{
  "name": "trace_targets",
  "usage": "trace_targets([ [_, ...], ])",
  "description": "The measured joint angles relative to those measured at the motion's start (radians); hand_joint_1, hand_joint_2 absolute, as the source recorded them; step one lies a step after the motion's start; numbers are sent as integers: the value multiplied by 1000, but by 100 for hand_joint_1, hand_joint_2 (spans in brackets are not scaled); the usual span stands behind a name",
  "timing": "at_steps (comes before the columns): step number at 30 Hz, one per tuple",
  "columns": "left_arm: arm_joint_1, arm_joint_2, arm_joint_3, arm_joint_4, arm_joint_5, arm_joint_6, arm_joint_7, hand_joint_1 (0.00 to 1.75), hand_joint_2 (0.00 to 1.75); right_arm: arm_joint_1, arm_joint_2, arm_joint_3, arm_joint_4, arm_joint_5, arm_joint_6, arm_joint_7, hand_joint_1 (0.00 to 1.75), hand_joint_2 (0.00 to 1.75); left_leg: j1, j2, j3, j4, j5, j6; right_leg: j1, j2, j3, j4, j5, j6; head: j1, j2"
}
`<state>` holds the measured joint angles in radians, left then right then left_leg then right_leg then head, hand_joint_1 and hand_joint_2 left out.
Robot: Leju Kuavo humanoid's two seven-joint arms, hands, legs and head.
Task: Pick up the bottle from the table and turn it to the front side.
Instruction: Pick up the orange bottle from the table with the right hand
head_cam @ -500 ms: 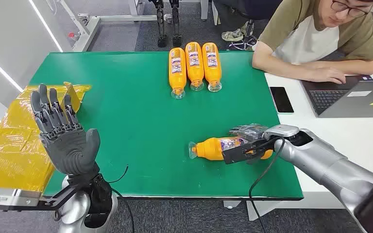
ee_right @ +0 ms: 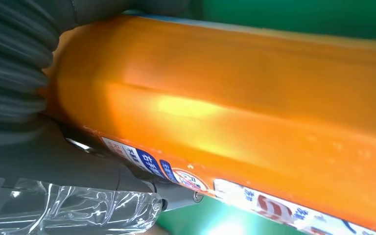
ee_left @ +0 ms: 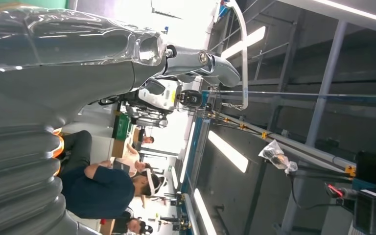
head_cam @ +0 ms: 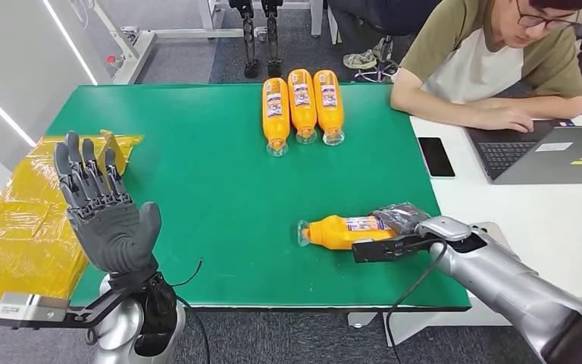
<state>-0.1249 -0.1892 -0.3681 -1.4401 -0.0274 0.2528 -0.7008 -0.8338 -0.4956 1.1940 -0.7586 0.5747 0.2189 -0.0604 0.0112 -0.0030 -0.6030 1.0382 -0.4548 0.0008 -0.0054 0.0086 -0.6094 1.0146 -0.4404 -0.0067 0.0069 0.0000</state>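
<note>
— What can't you make out from here?

— The right hand point(head_cam: 403, 218) mostly. Its fingers are tucked around the base end of the bottle point(head_cam: 345, 231), and the wrist bracket crosses in front, so the palm is half hidden. The label is too small to read from above. In the right wrist view the orange side of the bottle point(ee_right: 235, 98) is pressed right up against the hand point(ee_right: 24, 88), blurred, with a strip of label along one edge.

— So is it holding the bottle?

— Its fingers are wrapped on the base end, yes. The bottle lies on its side on the green worktop point(head_cam: 197, 189), near the right front corner, cap pointing left, away from the hand.

— And the other hand?

— The left hand point(head_cam: 106, 216) is raised at the left front edge, palm up, fingers spread and upright, holding nothing.

— What else is around?

— Three orange bottles point(head_cam: 301, 106) lie side by side at the far edge, caps toward the robot. Yellow plastic sheeting point(head_cam: 15, 227) sits left of the worktop. On the right there is a white desk point(head_cam: 515, 205) with a phone point(head_cam: 435, 156) and a laptop point(head_cam: 546, 155), and a person point(head_cam: 492, 61) leaning over it, head partly cut off by the frame.
</note>
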Motion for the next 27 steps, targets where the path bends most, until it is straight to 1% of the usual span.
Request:
trace_targets([
  [3,2,0,0,0,-6,-2,0,0,175,22,4,-34,-2,30,-33,8,175,175,0,0,2,0,2,2,0,0,3,-1,1,1,0,0],
  [5,9,0,0,0,-12,-2,0,0,175,47,11,-70,-10,70,-94,17,175,175,0,0,3,0,3,3,0,0,5,-1,2,2,0,0],
  [7,18,0,0,0,-21,-2,0,0,175,88,29,-125,-26,129,-194,37,175,175,0,0,3,0,3,4,0,0,6,-1,3,3,0,0],
  [9,26,0,0,0,-32,-1,0,0,175,145,58,-196,-48,190,-313,50,175,175,0,-1,1,0,4,4,-1,-1,5,-1,3,3,0,0],
  [13,40,-7,0,-1,-55,1,8,0,175,267,148,-376,-128,252,-563,36,175,175,0,-3,-3,1,5,4,0,-3,1,-1,4,3,0,0],
  [16,40,-16,0,4,-67,-3,33,0,175,341,210,-477,-195,252,-716,-15,175,175,0,-4,-4,0,5,3,0,-4,-1,-1,3,3,0,0],
  [19,35,-25,0,22,-69,-23,66,0,175,407,265,-554,-261,227,-850,-99,175,175,0,-6,-6,0,4,3,0,-5,-3,-1,1,2,0,0],
  [21,26,-32,-2,42,-68,-42,95,0,175,451,303,-601,-306,220,-886,-172,175,175,0,-6,-7,-1,4,2,0,-5,-4,-1,1,1,0,0],
  [24,9,-42,-6,85,-63,-74,143,0,175,519,366,-672,-372,224,-890,-280,175,175,0,-5,-8,-1,3,2,-1,-4,-6,-1,0,1,0,0],
  [27,-7,-48,-12,127,-66,-102,177,0,175,562,424,-709,-413,265,-890,-307,175,175,-1,-4,-9,-1,3,2,-1,-4,-7,-1,0,1,0,0],
])
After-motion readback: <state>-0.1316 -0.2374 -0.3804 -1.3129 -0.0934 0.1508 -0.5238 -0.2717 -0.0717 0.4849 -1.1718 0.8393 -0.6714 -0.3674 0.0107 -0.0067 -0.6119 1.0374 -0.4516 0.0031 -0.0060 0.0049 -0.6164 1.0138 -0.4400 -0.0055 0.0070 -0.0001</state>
